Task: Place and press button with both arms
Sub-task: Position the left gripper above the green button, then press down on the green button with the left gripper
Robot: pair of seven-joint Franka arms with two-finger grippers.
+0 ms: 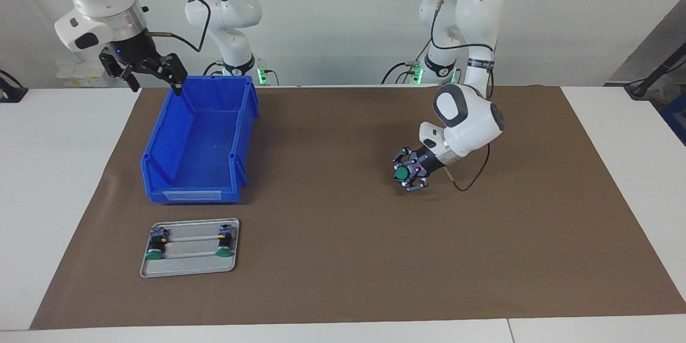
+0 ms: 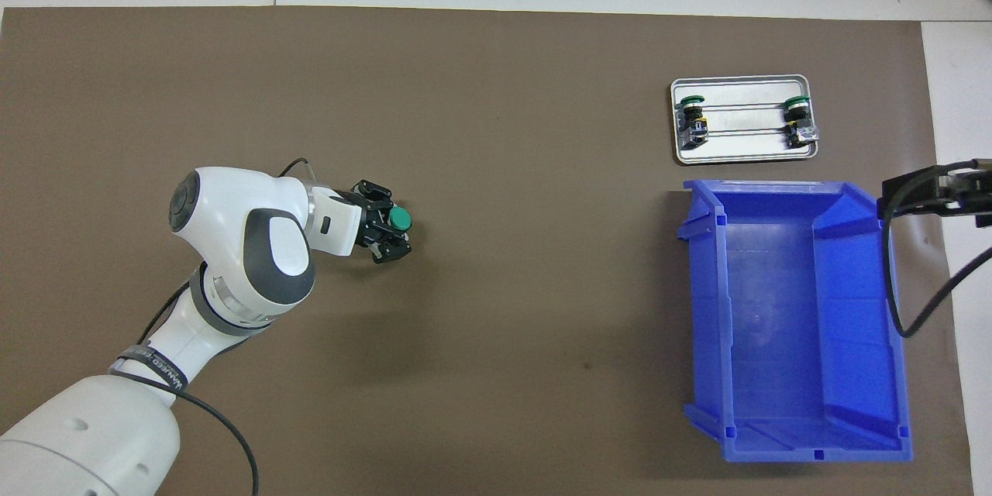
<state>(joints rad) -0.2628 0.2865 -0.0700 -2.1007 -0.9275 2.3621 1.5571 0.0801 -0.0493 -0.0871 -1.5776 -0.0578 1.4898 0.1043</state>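
The left gripper (image 1: pixel 408 171) hangs over bare mat (image 1: pixel 332 289), clenched on a green button (image 1: pixel 401 173) whose black body its fingers hide. In the facing view, the right gripper (image 1: pixel 155 76), jaws released, hovers at the bin's (image 1: pixel 161 171) eleven o'clock corner; overhead cuts it off. Two buttons lie on the tray (image 1: pixel 187 269) at the bin's six o'clock.

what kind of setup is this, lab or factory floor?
Most likely a robotics lab test bench: two white arms at a plain table under a brown mat, staged props only, a blue bin and a metal tray with two spare buttons. The left gripper holds a button.
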